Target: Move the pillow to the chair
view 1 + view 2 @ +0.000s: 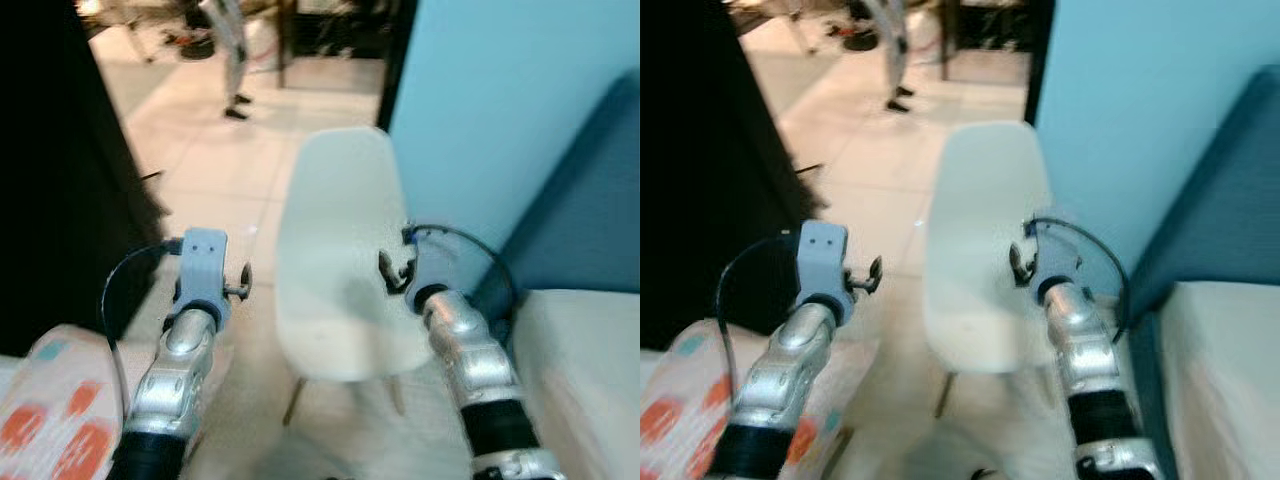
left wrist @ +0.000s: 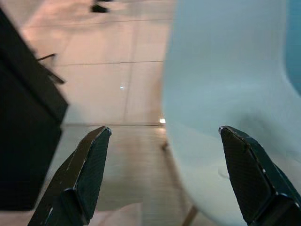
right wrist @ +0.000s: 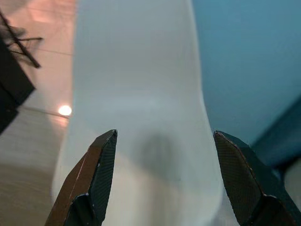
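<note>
We see both arms raised toward the white chair [image 1: 340, 270], which stands on the tiled floor [image 1: 220, 170] against a blue wall [image 1: 500, 110]. The left tool [image 2: 162, 176] has its fingers spread wide apart and holds nothing; it hangs over the floor just left of the seat. The right tool [image 3: 162, 179] is likewise spread and empty, aimed at the chair's back and seat. The pillow [image 1: 55, 415], white with orange and teal spots, lies at the near left, beside and below the left forearm, well apart from the chair and in neither tool. At the right is a bed with a blue headboard and a pale mattress; a person's legs [image 1: 235, 60] stand far off.

We judge the pillow not yet moved. To do the step well, we would turn back to the near left, lower both tools to either side of the pillow, close on its edges, then lift clear before carrying it to the seat.
</note>
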`<state>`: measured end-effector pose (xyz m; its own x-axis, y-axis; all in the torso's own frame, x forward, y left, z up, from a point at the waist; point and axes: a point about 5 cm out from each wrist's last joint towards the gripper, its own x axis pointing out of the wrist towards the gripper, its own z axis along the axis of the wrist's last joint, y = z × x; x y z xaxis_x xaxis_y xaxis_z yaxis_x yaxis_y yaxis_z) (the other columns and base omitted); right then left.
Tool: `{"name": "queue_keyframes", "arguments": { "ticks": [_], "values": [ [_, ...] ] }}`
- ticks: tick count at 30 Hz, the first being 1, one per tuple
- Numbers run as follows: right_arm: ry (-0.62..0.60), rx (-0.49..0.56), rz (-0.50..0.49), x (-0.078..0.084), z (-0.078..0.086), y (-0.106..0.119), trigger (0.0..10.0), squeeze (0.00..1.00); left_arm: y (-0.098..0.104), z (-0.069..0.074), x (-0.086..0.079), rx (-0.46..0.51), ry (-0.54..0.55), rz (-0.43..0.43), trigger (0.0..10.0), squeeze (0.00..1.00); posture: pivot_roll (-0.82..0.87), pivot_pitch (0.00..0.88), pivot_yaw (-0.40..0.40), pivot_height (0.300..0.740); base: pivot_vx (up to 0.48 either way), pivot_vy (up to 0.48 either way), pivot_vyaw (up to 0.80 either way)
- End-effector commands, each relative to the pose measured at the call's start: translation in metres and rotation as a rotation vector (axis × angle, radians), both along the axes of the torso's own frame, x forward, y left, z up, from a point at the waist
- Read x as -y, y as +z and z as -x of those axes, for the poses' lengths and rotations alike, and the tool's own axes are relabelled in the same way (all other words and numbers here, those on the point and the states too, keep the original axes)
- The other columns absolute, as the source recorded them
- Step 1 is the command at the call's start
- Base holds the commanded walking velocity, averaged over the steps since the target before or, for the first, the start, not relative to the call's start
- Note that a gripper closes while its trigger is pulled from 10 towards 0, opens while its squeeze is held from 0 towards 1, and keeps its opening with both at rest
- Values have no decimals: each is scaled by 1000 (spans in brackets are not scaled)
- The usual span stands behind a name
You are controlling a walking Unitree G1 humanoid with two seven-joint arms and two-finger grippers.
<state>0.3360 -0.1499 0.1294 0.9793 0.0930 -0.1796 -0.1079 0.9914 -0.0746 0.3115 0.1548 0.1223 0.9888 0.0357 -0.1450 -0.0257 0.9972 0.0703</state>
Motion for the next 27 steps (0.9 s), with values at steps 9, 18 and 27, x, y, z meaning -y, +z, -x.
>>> {"name": "queue_keyframes", "arguments": {
  "ticks": [9, 18, 27],
  "values": [
    [-14, -26, 1, 2, 2, -4, 10000, 0, -3, 3, 1, -13, -22, 11, 10000, 0, -4, 120, 19, 731, 0, 0, -800],
    [-21, -37, -3, 3, 4, -7, 10000, 0, -4, 3, 4, -16, -45, 16, 10000, 0, -5, 107, 15, 731, 0, 0, -800],
    [-43, -41, 7, 7, 3, -8, 10000, 0, -5, 3, 4, -17, -52, 18, 10000, 0, -5, 100, 16, 731, 0, 0, -800]
  ]
}}
